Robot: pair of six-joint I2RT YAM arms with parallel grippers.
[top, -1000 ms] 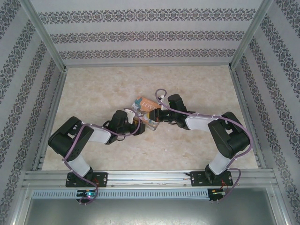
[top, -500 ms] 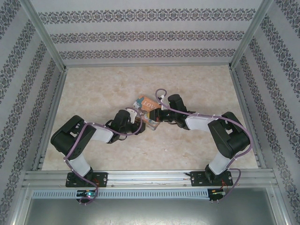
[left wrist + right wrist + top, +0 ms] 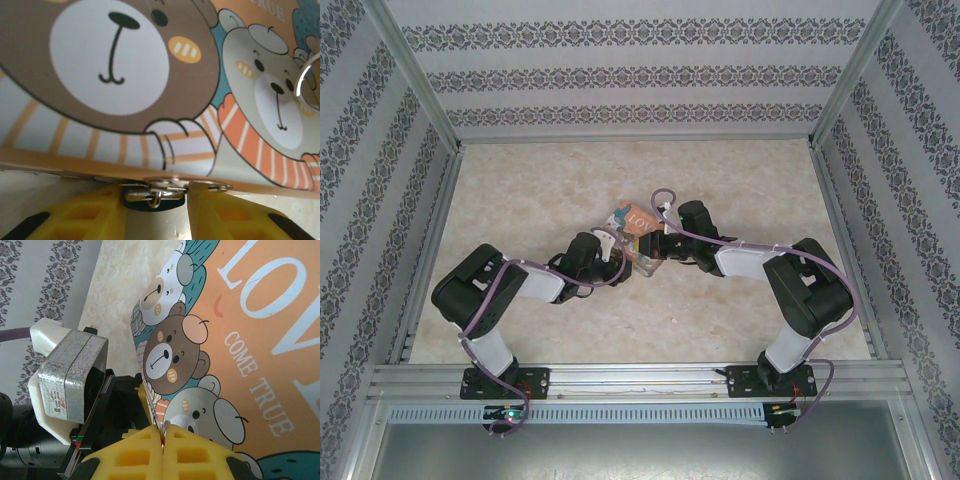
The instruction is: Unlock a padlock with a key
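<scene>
Both arms meet at the picture box mid-table, the padlock between one gripper's open fingers and the key in the other.

The left arm (image 3: 535, 287) folds its elbow out to the left and its forearm reaches right. The right arm (image 3: 750, 262) mirrors it, reaching left from a raised elbow. The left gripper (image 3: 155, 206) lies low on the table (image 3: 520, 190), and its yellow fingers (image 3: 85, 217) close in on the teal padlock (image 3: 154, 196) just under the edge of the "LOVE" box (image 3: 638, 222). The right gripper (image 3: 163, 434) has its jaws pressed together on a thin silvery sliver, apparently the key (image 3: 161, 427), right against the box.
</scene>
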